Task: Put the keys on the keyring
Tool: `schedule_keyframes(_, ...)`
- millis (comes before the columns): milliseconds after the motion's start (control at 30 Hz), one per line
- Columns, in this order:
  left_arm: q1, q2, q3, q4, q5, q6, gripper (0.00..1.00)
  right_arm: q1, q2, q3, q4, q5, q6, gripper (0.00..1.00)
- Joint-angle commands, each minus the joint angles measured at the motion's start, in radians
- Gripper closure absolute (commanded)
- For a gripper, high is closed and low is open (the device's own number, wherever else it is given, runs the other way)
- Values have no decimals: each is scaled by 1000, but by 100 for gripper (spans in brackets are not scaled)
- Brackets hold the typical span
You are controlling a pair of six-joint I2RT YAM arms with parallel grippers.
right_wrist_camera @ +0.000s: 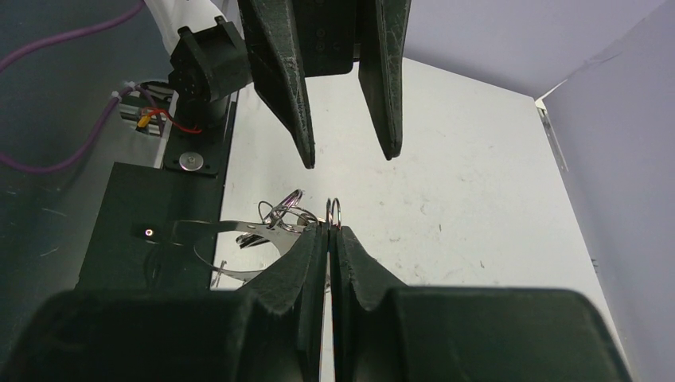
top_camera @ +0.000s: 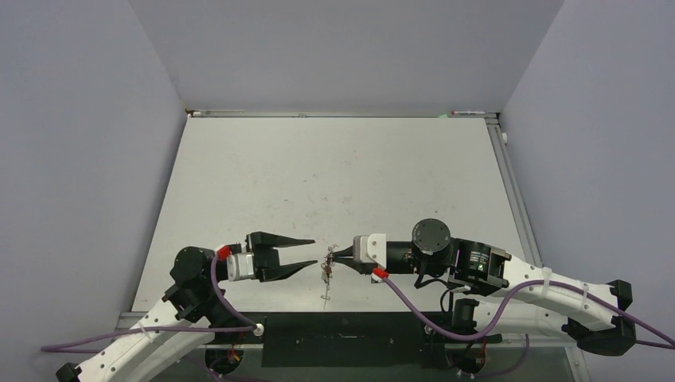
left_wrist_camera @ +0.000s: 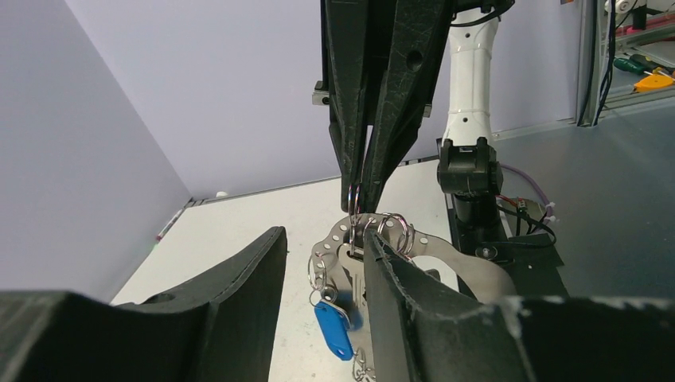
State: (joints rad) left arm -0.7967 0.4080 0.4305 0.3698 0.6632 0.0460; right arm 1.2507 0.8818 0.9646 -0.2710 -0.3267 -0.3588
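**Keyring hangs between two claws**

The left gripper [top_camera: 315, 251] is let go. Its two black fingers are spread apart with nothing in them, just beside the bunch. The keyring [left_wrist_camera: 334, 239] is a thin, flat silver metal band with little holes along it. It hangs between the two grippers, over the white table [top_camera: 358, 175]. A blue plastic tag [left_wrist_camera: 333, 328] dangles under it. The right gripper [top_camera: 332, 256] is squeezed tight on a small silver metal ring [left_wrist_camera: 350, 197] at the top of the bunch. From above, the bunch is too tiny to make out. A left finger hides part of the band, and the picture edge cuts off its bottom.
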Motion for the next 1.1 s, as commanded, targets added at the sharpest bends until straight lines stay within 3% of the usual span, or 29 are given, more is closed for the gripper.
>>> schedule_keyframes(0,5,16,2,72,42,-32,63,-8,-1,33,69,-22,-2,95)
schedule_keyframes(600,5,70,-3,109,72,-77,74,-17,34,46,127,-49,-5,95)
schedule_keyframes(867,4,76,-3,103,71,-75,84,-17,48,55,139,-66,-3,95)
schedule_keyframes(1067,4,86,-1,102,86,-78,84,-18,51,59,147,-71,-7,95)
